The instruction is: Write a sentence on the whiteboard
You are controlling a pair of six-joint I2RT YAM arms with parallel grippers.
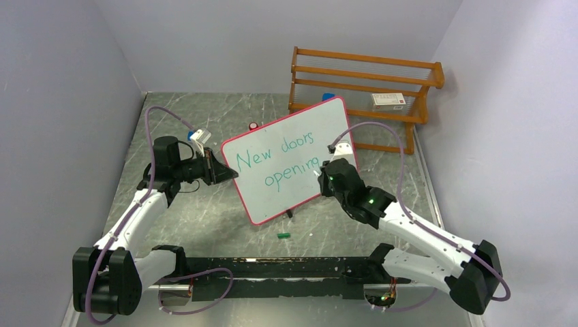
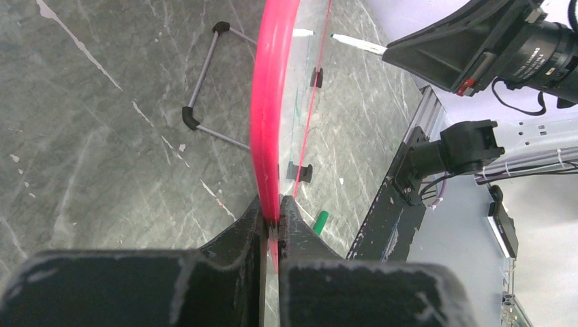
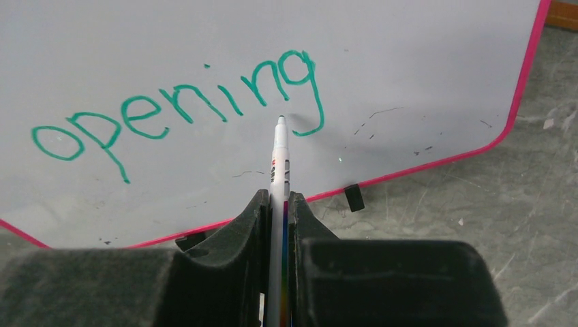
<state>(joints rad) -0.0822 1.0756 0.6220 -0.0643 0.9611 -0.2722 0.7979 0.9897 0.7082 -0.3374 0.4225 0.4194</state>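
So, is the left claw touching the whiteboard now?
Touching. In the left wrist view the pink rim of the whiteboard runs down into the left claw, which presses it from both sides with no gap.

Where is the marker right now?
Right wrist view: the marker is clamped in the right pincer, its tip at the whiteboard, beside the final g of the sentence.

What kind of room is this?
Probably a robot lab booth: plain walls box in a table, and the left arm and right arm bolted at its edge hold a whiteboard and a pen.
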